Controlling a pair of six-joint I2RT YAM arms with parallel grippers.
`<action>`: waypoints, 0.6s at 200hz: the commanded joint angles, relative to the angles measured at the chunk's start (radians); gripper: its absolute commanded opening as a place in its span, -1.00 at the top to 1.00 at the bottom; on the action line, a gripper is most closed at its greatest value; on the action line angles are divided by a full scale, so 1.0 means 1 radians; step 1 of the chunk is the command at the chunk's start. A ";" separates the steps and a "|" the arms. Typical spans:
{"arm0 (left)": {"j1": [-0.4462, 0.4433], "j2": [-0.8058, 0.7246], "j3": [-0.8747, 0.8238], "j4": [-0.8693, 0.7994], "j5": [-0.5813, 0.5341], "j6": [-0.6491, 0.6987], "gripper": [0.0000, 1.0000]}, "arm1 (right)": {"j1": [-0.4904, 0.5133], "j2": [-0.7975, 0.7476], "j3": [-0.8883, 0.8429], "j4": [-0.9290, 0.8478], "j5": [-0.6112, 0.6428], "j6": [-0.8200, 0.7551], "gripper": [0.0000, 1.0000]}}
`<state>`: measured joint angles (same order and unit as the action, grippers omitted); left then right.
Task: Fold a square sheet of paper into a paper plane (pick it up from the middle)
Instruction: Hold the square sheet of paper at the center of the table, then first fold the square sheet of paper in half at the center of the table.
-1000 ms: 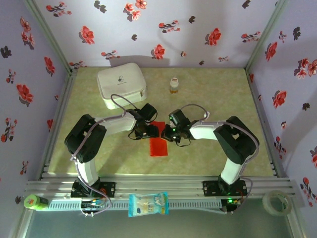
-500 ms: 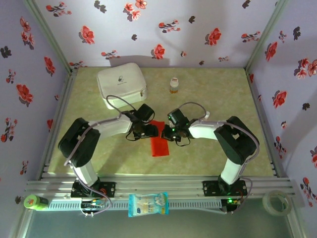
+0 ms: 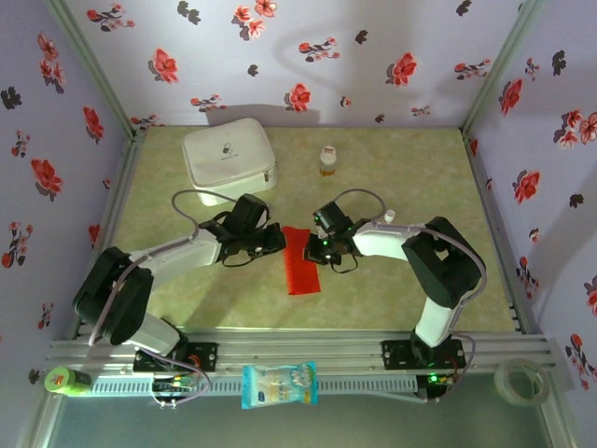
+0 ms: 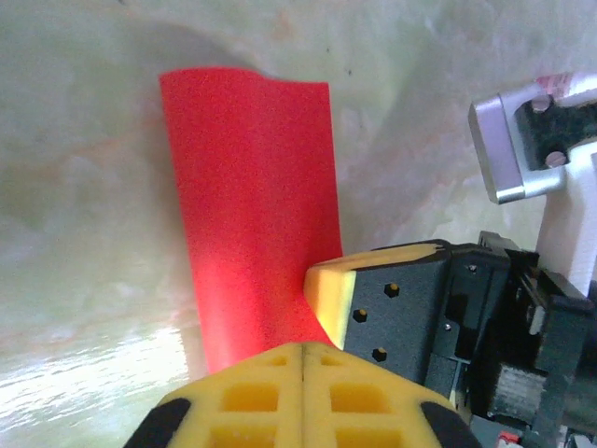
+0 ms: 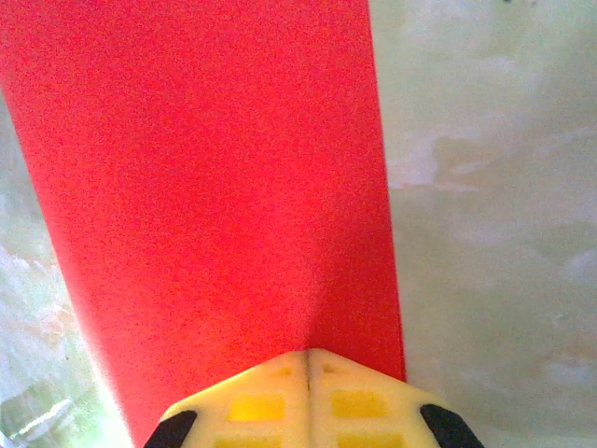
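Count of red paper (image 3: 300, 260): one, folded into narrow strip, lay flat at centre of desk (image 3: 401, 168), long side running near to far. Pincers: two. Left pincer (image 4: 303, 373) was closed, tips at strip's far left edge. Right pincer (image 5: 308, 373) was closed at its far right edge; whether either pinched paper, unclear. One white zip case (image 3: 229, 161) sat far left, one small bottle (image 3: 326, 161) far centre. Near rail (image 3: 354, 353) carried one snack packet (image 3: 279, 385), one tape roll (image 3: 520, 380), one green object (image 3: 63, 380). Desk surface was pale green, mottled. Walls (image 3: 373, 37) were lilac with red and dark flowers.
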<state>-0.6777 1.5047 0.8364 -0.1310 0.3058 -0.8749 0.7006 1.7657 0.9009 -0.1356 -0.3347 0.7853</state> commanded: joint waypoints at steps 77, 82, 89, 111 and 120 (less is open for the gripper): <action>0.020 0.147 -0.111 0.334 0.182 -0.084 1.00 | -0.003 0.038 -0.041 -0.111 0.070 0.007 1.00; 0.020 0.152 -0.116 0.339 0.183 -0.083 1.00 | -0.003 0.039 -0.040 -0.113 0.071 0.006 1.00; 0.019 0.162 -0.121 0.342 0.182 -0.081 1.00 | -0.003 0.039 -0.042 -0.112 0.071 0.006 1.00; 0.024 0.186 -0.149 0.339 0.173 -0.059 1.00 | -0.003 0.038 -0.041 -0.116 0.073 0.008 1.00; 0.026 0.188 -0.167 0.338 0.163 -0.050 1.00 | -0.003 0.036 -0.042 -0.116 0.075 0.009 1.00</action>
<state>-0.6651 1.6699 0.7136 0.1860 0.4679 -0.9474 0.7006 1.7657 0.9009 -0.1356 -0.3344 0.7879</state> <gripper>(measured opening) 0.047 0.046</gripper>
